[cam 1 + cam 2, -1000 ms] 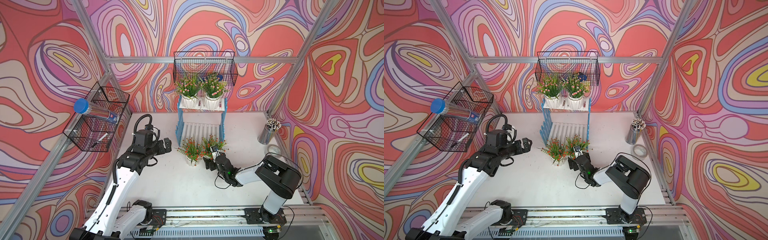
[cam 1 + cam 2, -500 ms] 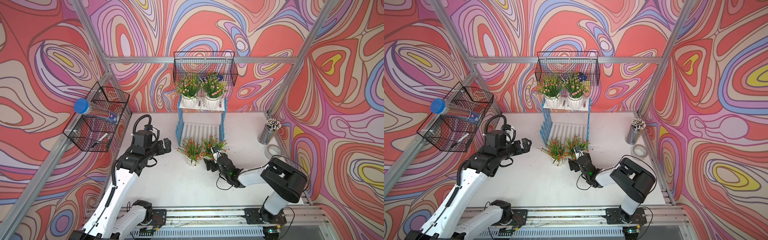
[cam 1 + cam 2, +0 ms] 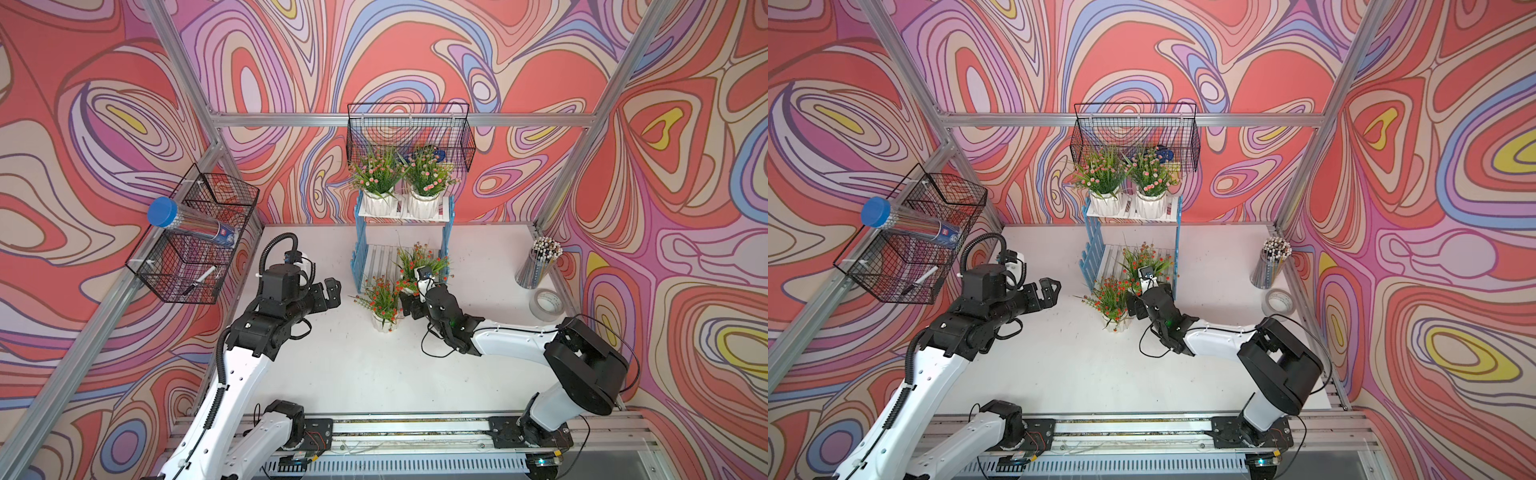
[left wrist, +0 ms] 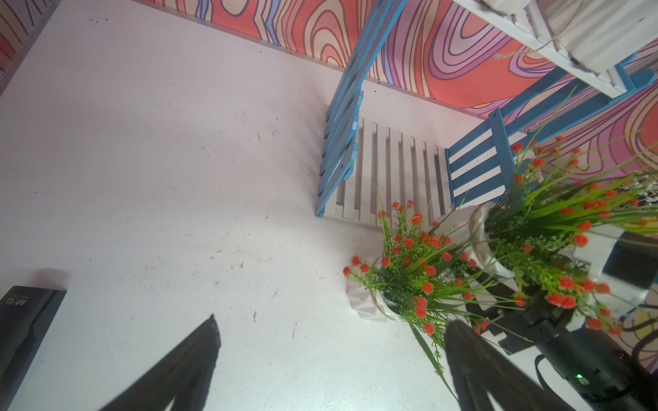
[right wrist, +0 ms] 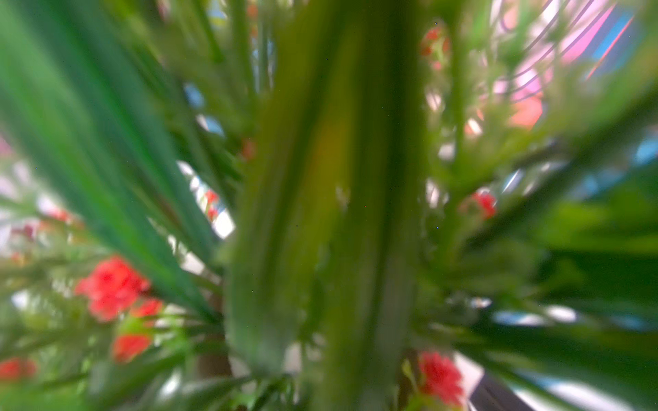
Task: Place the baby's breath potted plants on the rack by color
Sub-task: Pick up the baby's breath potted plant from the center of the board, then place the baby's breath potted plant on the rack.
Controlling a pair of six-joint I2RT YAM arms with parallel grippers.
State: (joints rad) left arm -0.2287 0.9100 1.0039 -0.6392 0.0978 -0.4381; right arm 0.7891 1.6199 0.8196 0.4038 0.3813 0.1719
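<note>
Two pink-flowered baby's breath plants (image 3: pixel 376 178) (image 3: pixel 428 176) stand on the rack's top shelf (image 3: pixel 444 210). One red-orange plant (image 3: pixel 382 297) stands on the table in front of the rack's lower shelf (image 3: pixel 380 259). My right gripper (image 3: pixel 411 302) is shut on the white pot of the other red-orange plant (image 3: pixel 420 259), holding it tilted at the lower shelf's front right corner; its pot (image 4: pixel 475 231) shows in the left wrist view. Blurred leaves fill the right wrist view and hide the jaws. My left gripper (image 3: pixel 332 293) (image 4: pixel 331 322) hangs open and holds nothing, left of the standing plant.
A black wire basket (image 3: pixel 195 245) with a blue-capped tube (image 3: pixel 166 210) hangs on the left wall. Another basket (image 3: pixel 409 133) hangs just above the pink plants. A cup of pencils (image 3: pixel 536 266) and a tape roll (image 3: pixel 547 305) sit at the table's right edge.
My right gripper has lifted the red-orange plant off the table and carried it toward the rack's lower shelf. The left arm has barely moved.
</note>
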